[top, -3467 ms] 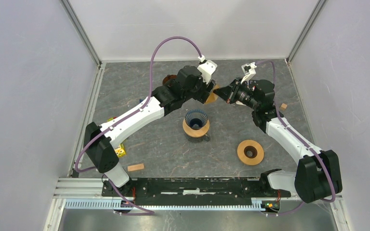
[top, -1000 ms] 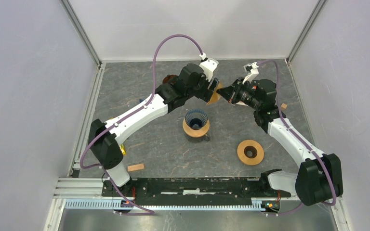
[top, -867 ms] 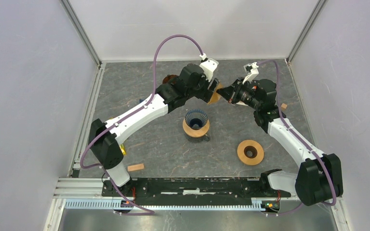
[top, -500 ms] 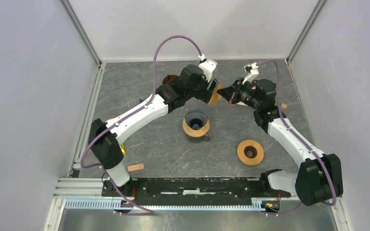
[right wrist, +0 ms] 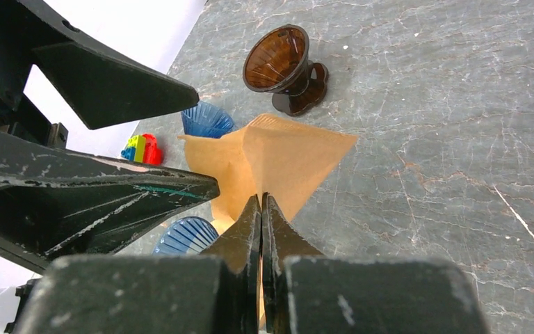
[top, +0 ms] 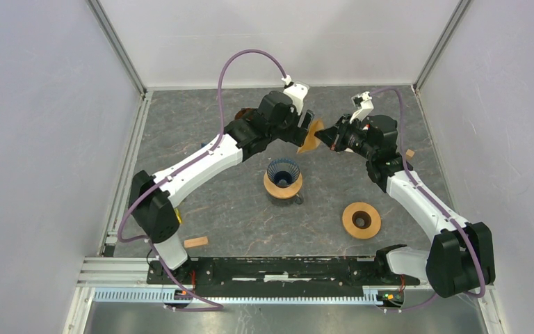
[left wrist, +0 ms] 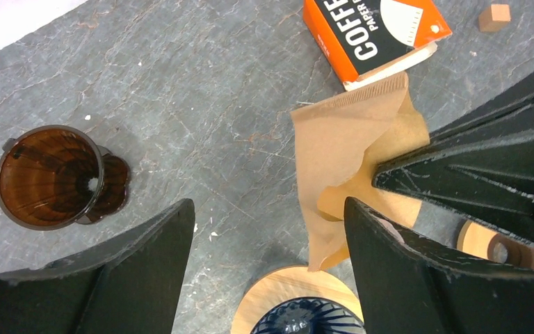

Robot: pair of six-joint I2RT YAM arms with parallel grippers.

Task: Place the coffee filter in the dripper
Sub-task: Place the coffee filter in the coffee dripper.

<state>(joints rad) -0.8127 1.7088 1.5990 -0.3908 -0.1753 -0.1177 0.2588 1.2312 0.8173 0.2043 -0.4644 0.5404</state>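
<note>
Right tool [right wrist: 261, 203] is pinching the coffee filter [right wrist: 278, 156] by one edge, jaws fully closed on the paper. It is holding the filter in the air so the free side is presenting toward the left tool [left wrist: 268, 209]. Left tool is gaping wide and gripping nothing, the filter lying between its fingers, probably to spread the cone. Blue dripper [top: 284, 172] is sitting unlined on the surface, nearer the bases.
</note>
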